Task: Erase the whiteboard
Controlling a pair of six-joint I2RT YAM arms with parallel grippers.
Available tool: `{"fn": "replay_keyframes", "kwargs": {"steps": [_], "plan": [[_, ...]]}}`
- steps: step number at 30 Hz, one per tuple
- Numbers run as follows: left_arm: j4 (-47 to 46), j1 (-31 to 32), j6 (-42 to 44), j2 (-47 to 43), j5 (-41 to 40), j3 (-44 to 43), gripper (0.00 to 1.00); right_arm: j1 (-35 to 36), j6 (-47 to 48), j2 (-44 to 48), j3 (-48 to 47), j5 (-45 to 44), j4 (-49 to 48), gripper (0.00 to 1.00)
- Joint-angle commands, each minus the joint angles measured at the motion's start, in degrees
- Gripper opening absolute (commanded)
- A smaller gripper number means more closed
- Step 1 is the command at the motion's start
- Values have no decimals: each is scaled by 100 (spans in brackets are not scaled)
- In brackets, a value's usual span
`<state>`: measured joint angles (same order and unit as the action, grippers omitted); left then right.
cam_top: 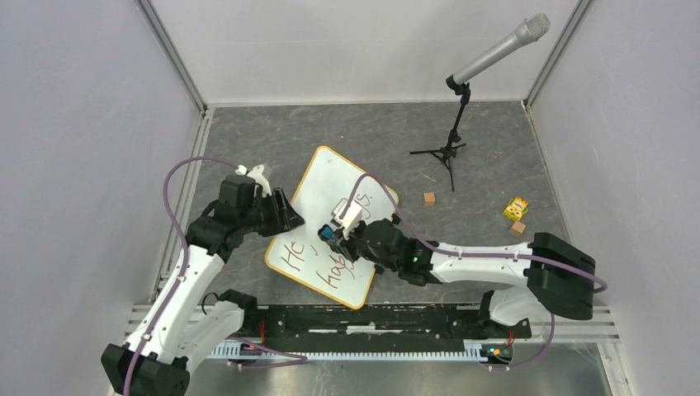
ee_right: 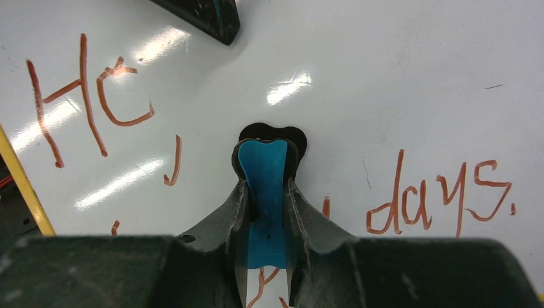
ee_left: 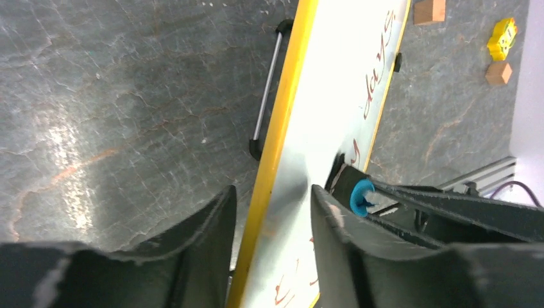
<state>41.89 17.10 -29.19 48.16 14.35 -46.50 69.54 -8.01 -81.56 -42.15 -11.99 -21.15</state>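
The whiteboard (cam_top: 330,183) lies tilted on the grey table, with an orange-yellow frame and red-brown handwriting on its near half. My right gripper (cam_top: 333,232) is shut on a blue eraser (ee_right: 262,160) and presses its tip on the board (ee_right: 385,77) between "He" and "days". My left gripper (cam_top: 289,219) is at the board's left edge. In the left wrist view its jaws (ee_left: 272,192) stand apart, one on each side of the yellow frame (ee_left: 282,115), not clamped on it. The eraser also shows there (ee_left: 361,196).
A microphone on a black tripod (cam_top: 450,148) stands at the back right. A small wooden cube (cam_top: 429,198), a yellow block (cam_top: 517,207) and another cube (cam_top: 517,228) lie to the right of the board. Enclosure walls stand on both sides.
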Motion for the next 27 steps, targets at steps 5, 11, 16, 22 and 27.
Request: {"fn": "replay_keyframes", "kwargs": {"steps": [5, 11, 16, 22, 27], "plan": [[-282, -5, 370, -217, 465, 112, 31, 752, 71, -688, -1002, 109, 126, 1], [-468, 68, 346, -279, 628, 231, 15, 1061, 84, -1053, -1492, 291, 154, 1], [-498, 143, 331, -290, 520, 279, 5, 1117, 99, -974, -1200, 123, -74, 1], [-497, 153, 339, -281, 482, 298, 2, 496, -360, -656, -57, 91, -489, 0], [-497, 161, 346, -319, 455, 300, 2, 66, -589, -411, 638, -51, -523, 0]]}}
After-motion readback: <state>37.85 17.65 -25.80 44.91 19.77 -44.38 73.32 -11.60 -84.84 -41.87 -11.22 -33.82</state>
